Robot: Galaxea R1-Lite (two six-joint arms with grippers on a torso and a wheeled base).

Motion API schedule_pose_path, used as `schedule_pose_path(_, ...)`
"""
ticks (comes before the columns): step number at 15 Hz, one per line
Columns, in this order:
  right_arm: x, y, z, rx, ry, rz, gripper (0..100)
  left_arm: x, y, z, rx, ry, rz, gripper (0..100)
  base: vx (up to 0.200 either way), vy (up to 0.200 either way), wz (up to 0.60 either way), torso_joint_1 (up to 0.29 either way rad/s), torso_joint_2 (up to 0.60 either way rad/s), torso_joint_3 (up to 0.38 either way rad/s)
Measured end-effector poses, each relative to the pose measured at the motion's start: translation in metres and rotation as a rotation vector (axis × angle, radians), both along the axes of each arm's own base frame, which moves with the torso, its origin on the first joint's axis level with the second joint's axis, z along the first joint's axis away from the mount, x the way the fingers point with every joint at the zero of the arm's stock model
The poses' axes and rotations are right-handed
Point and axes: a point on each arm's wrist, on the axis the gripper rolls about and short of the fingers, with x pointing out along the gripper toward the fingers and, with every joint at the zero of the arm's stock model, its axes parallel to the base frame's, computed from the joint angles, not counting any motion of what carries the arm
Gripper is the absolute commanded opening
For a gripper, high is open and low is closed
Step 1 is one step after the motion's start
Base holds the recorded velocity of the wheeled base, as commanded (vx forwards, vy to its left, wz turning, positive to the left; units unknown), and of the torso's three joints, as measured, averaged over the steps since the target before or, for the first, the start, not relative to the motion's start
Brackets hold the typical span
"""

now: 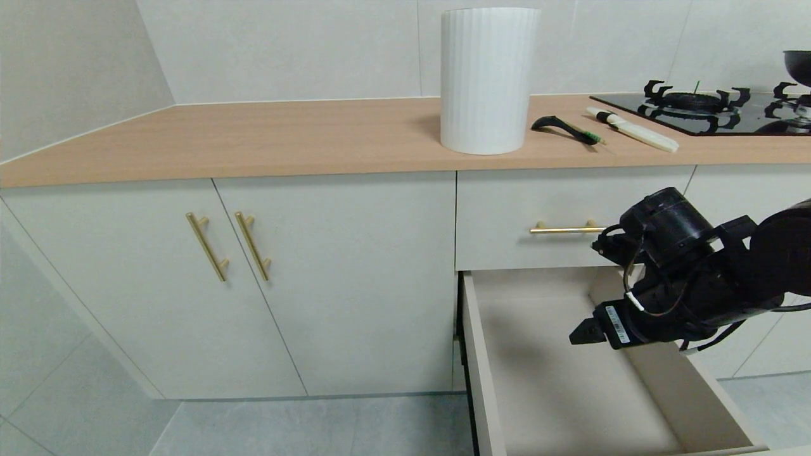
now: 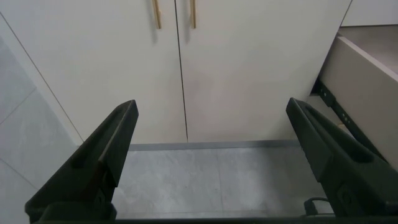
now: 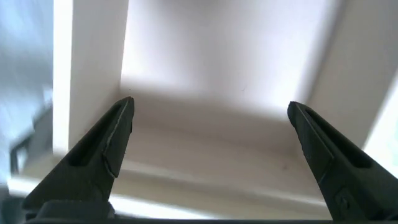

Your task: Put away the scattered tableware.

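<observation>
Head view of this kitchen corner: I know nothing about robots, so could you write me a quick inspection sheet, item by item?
Surface: wooden countertop, with things lying toward its right part.
Job's things: black-handled utensil and white utensil lie side by side on the countertop. The open drawer is below them, nothing seen inside.
Clutter: white ribbed container stands upright beside the utensils.
Claws: right claw is open, over the drawer. Left claw is open, low, facing the cabinet doors.
Cables: thin wires looped on the right arm.
Surroundings: gas hob at the countertop's right end, tiled wall, grey floor.
</observation>
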Motion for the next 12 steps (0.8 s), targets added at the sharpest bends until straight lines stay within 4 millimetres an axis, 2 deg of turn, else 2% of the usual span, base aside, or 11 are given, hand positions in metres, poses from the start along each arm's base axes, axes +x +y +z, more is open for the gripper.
schedule_pose_path(6, -0.0015, -0.0049, 0.0073, 0.011, -0.030, -0.012, 100, 0.0000, 0.0000, 0.0000, 0.000, 0.000, 0.000, 100, 0.000, 0.000, 0.00, 0.000, 0.00, 0.000)
schedule_pose_path(10, -0.0020, -0.0055, 0.0084, 0.009, -0.035, -0.016, 100, 0.0000, 0.0000, 0.0000, 0.000, 0.000, 0.000, 100, 0.000, 0.000, 0.00, 0.069, -0.22, -0.233)
schedule_pose_path(12, -0.0013, -0.0064, 0.0075, 0.001, -0.035, -0.023, 100, 0.0000, 0.0000, 0.0000, 0.000, 0.000, 0.000, 100, 0.000, 0.000, 0.00, 0.134, -0.49, -0.305)
